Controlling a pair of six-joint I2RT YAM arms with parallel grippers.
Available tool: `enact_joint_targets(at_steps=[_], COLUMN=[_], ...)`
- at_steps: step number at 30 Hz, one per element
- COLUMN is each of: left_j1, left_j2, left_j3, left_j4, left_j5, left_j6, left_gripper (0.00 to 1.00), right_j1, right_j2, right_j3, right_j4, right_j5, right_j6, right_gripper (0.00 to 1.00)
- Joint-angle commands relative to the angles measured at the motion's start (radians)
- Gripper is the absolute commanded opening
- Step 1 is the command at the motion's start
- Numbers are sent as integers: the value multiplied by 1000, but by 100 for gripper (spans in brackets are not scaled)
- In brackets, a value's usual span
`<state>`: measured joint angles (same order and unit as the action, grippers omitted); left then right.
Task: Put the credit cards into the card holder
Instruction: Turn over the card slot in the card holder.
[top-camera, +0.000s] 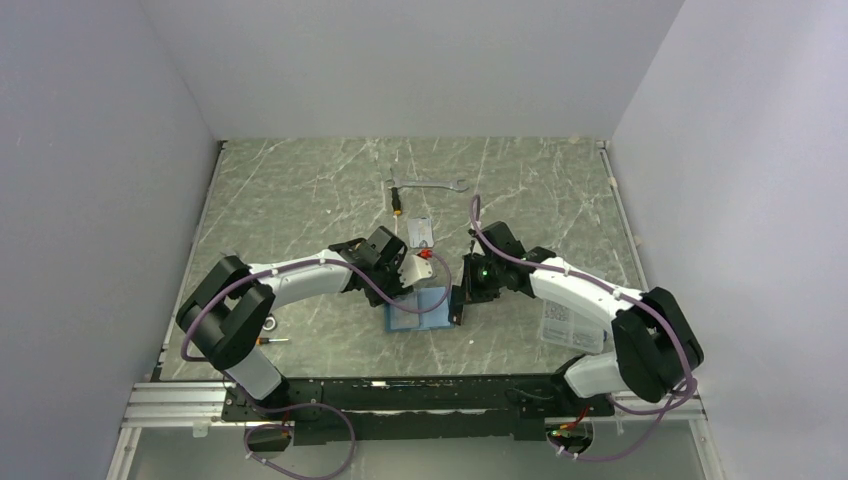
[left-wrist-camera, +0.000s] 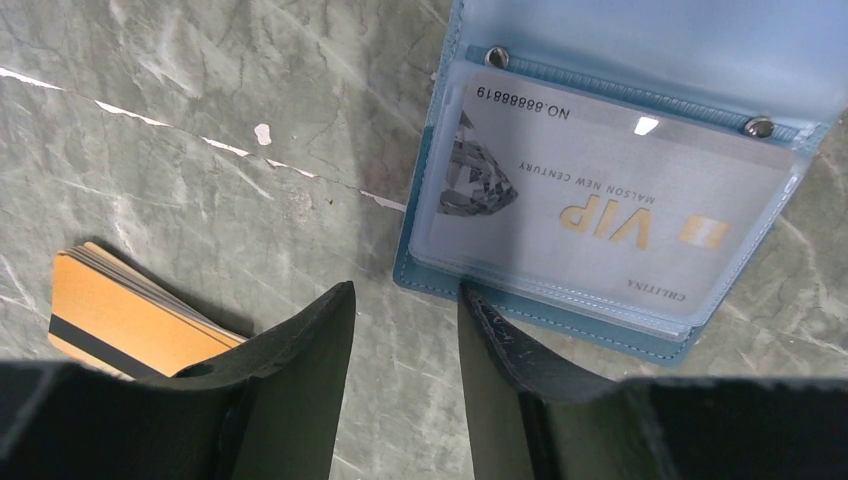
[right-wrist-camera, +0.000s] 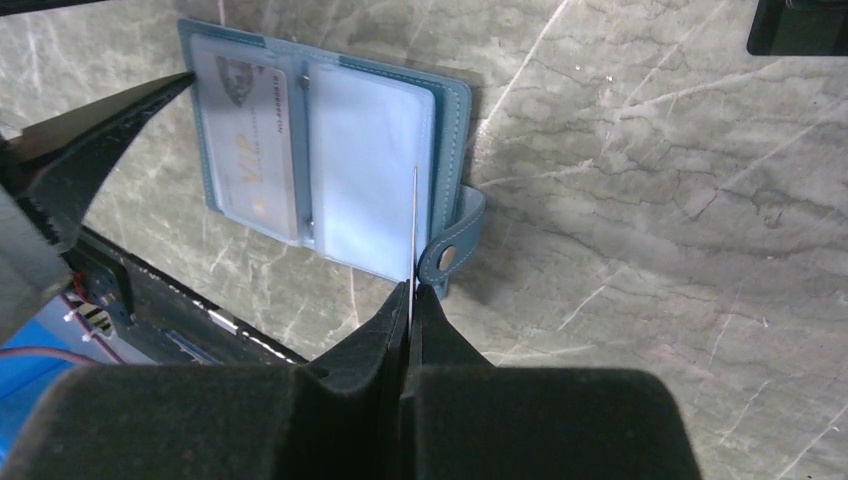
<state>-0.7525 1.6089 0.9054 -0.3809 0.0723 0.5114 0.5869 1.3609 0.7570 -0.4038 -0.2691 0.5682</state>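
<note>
Glossy orange-gold credit cards (left-wrist-camera: 120, 315) with black stripes lie stacked flat on the marbled green table (left-wrist-camera: 200, 120). The left gripper (left-wrist-camera: 405, 300) has its jaws half apart and empty, one fingertip (left-wrist-camera: 475, 305) at the edge of the card holder (left-wrist-camera: 600, 200). The holder is stitched teal leather, lying open flat with clear plastic sleeves, its long axis left-right. The right gripper (right-wrist-camera: 410, 292) is clamped on a thin single card (right-wrist-camera: 413, 230), which stands edge-on over the holder's snap-tab side.

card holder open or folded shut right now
Open: the card holder lies spread flat, pockets up, a VIP card in one, snap tab unfastened.
</note>
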Motion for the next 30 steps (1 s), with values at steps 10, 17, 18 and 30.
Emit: enact_joint_targets(at_steps=[10, 17, 18, 30], left_j1=[1, 1, 1, 1], left_j2=[-27, -30, -30, -45], left_j3=[26, 25, 25, 24], left_j4=[-21, -28, -27, -33], left_j5=[7, 12, 12, 12], left_j6=[18, 22, 22, 26], left_gripper=[47, 46, 46, 45], right_j1=[14, 16, 16, 16], right_j2=[45, 37, 30, 23], right_j3=[-31, -52, -50, 66], right_j4=[87, 137, 136, 68], right_j5=[-2, -33, -33, -89], right_j6=[23, 58, 59, 23], right_gripper=[0, 0, 0, 0])
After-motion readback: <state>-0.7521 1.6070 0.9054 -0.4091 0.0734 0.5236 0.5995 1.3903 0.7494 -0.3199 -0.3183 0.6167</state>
